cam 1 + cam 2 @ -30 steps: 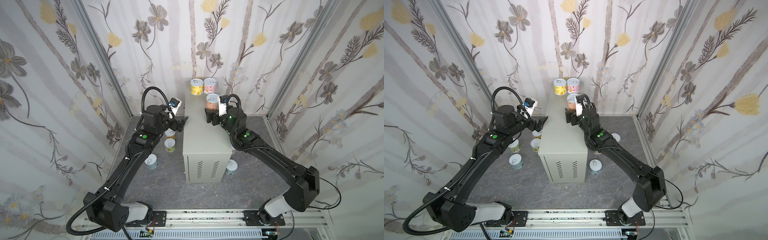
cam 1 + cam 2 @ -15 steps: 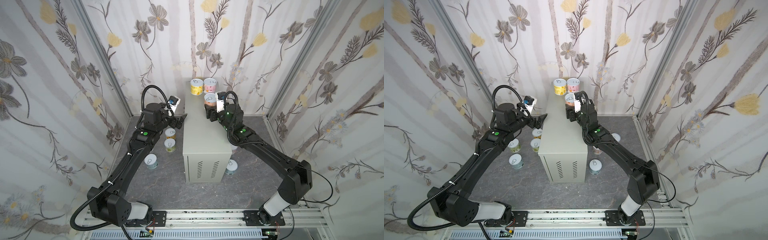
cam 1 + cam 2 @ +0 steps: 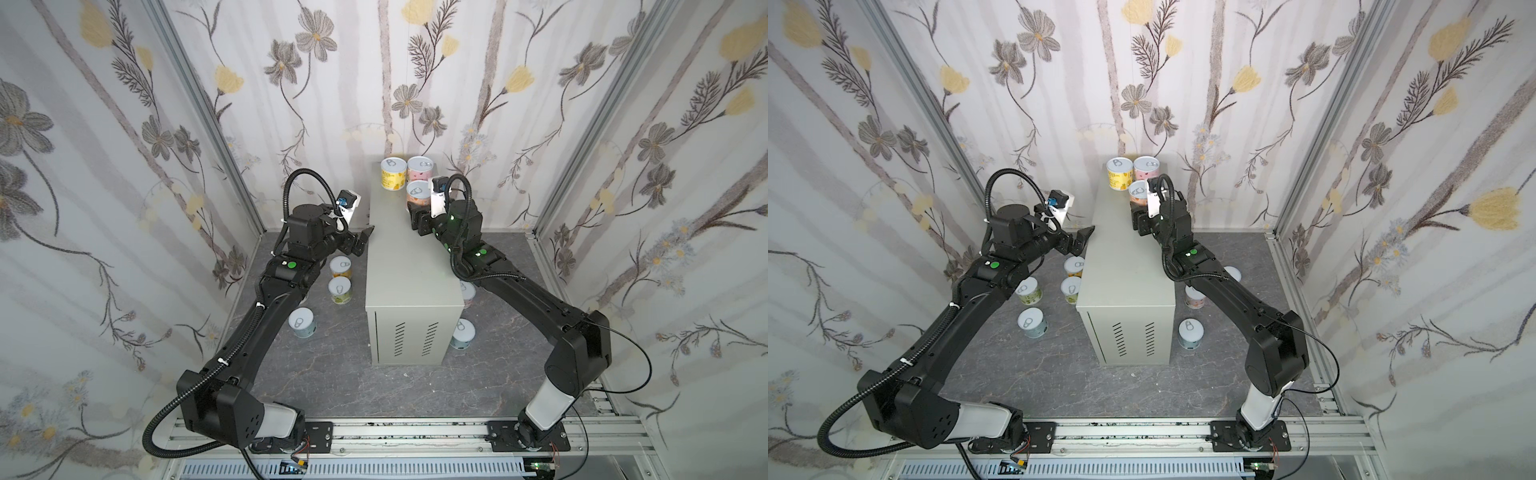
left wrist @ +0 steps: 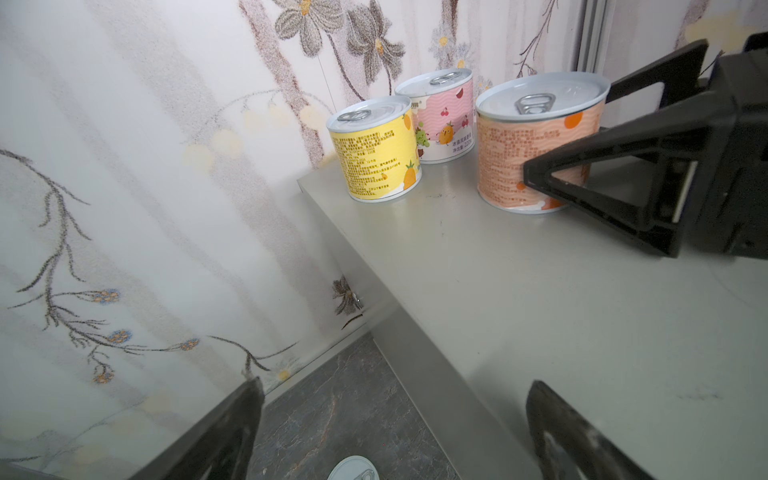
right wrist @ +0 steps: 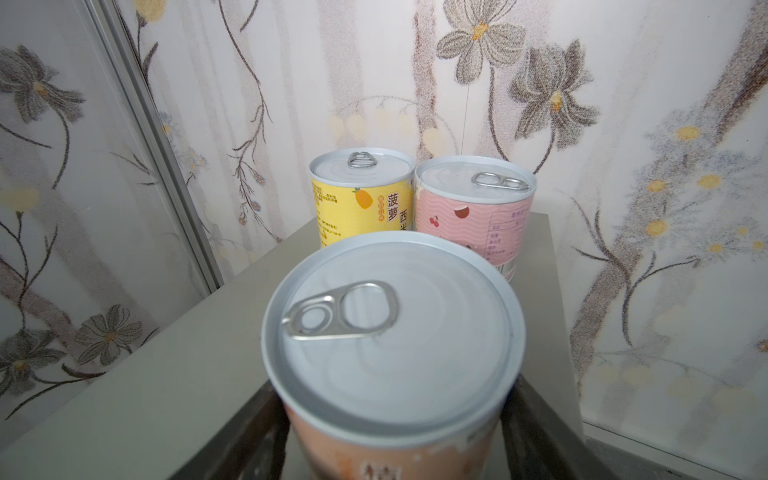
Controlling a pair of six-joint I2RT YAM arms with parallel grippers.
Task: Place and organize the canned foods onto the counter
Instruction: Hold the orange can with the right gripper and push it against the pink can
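Note:
Three of the canned foods stand on the counter point(image 3: 407, 270) point(image 3: 1121, 270) at its far end: a yellow can point(image 3: 392, 174) point(image 5: 361, 195), a pink can point(image 3: 419, 168) point(image 5: 473, 212) and, just in front of the pink one, an orange can point(image 3: 417, 193) point(image 4: 536, 141). My right gripper point(image 3: 417, 204) point(image 5: 392, 415) is shut on the orange can, with a finger point(image 4: 582, 178) against its side; the can rests upright on the top. My left gripper point(image 3: 363, 241) point(image 4: 392, 390) hangs open and empty over the counter's left edge.
On the dark floor left of the counter stand several cans, among them an orange one point(image 3: 340, 266), a green one point(image 3: 340, 289) and a light blue one point(image 3: 302, 323). On the right are a pink can point(image 3: 467, 293), half under my right arm, and a light blue can point(image 3: 462, 332). Flowered walls close in the sides and back.
My right gripper has carried the orange can further back, close to the pink and yellow cans, and its jaws have narrowed onto it. The left gripper has shifted slightly by the counter's edge.

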